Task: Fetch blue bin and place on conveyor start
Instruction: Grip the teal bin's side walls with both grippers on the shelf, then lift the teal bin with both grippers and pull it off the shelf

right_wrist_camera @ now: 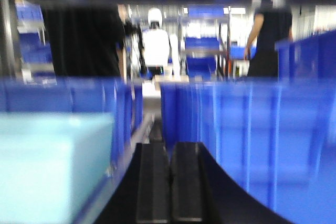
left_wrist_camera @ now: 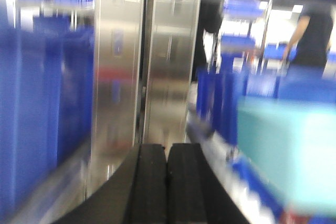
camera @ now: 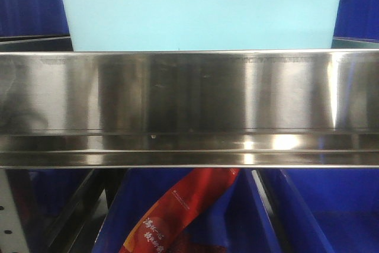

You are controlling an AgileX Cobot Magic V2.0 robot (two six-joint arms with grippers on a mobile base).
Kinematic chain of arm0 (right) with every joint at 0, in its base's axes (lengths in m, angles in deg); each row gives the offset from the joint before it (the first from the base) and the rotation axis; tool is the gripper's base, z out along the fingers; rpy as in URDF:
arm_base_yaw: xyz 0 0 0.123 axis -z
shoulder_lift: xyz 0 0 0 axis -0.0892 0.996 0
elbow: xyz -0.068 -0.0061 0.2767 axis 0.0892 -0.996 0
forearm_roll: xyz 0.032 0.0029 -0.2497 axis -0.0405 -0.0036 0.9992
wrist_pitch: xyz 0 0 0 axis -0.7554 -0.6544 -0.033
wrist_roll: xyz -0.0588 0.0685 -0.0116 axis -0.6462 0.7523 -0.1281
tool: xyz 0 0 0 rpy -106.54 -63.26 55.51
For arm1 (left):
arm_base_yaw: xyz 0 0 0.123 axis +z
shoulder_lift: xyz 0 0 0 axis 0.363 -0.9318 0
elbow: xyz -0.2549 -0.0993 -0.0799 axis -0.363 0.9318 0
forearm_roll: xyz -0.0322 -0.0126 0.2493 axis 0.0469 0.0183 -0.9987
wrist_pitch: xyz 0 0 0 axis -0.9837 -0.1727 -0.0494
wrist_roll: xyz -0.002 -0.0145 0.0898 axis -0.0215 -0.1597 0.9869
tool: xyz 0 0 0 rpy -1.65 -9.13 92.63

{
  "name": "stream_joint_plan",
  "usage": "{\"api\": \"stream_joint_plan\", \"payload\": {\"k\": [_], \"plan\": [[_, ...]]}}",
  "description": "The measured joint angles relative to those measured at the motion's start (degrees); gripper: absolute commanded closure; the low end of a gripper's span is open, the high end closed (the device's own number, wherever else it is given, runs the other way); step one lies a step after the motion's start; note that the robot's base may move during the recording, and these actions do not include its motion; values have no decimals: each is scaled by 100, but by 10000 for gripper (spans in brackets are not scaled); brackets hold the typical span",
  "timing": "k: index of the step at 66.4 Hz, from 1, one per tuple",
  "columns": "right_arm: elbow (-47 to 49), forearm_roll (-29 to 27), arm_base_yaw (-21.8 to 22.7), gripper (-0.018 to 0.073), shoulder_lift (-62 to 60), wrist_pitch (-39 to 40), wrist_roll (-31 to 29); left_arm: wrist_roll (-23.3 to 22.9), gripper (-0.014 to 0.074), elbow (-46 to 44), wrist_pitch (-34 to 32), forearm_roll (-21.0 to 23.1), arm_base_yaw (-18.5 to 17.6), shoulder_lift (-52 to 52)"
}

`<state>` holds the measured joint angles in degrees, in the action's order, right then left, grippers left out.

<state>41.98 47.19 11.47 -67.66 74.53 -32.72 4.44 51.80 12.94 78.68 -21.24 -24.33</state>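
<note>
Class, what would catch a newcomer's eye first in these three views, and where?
The pale aqua bin stands out at the top of the front view, behind the shiny steel rail spanning its middle. Below the rail, a red packet lies among dark blue crates.

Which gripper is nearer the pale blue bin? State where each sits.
Probably right, narrowly. The right gripper has the blue bin close on its left; the left gripper has it slightly farther off on its right.

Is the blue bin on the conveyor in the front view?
No, the blue bin sits behind the stainless-steel shelf rail, between dark blue crates.
</note>
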Motion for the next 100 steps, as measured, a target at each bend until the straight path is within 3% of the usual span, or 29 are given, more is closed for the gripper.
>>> {"api": "stream_joint_plan", "payload": {"k": [12,19,28,34,45,55,63,75,89,100], "plan": [[1404,-23,0,169,749,-731,0,0,302,-1607,1208,-58,0,-683],[1744,-23,0,-20,1311,-832,0,0,142,-2274,1644,-58,0,-1286],[1784,-6,-9,-9,1840,-832,0,0,8,-2865,2096,-58,-9,-2094],[1818,6,-66,-9,2092,-832,0,106,8,-3100,2340,-73,-263,-2516],[2165,6,-436,-9,2399,-1097,0,623,66,-3682,2614,-61,-1345,-3158],[2737,6,-944,-9,2995,-1561,0,683,125,-4389,3017,62,-2295,-4139],[3417,6,-1360,-9,3785,-2144,0,664,131,-5097,3195,248,-2781,-5205],[4812,36,-1498,-9,5244,-3495,152,133,131,-6533,3889,232,-2871,-6826],[6599,638,-1511,-9,6867,-4962,1059,-927,131,-8324,5382,-725,-2851,-8281],[7712,750,-1511,-9,7896,-5723,1230,-1189,131,-9166,6237,-1008,-2687,-9111]]}}
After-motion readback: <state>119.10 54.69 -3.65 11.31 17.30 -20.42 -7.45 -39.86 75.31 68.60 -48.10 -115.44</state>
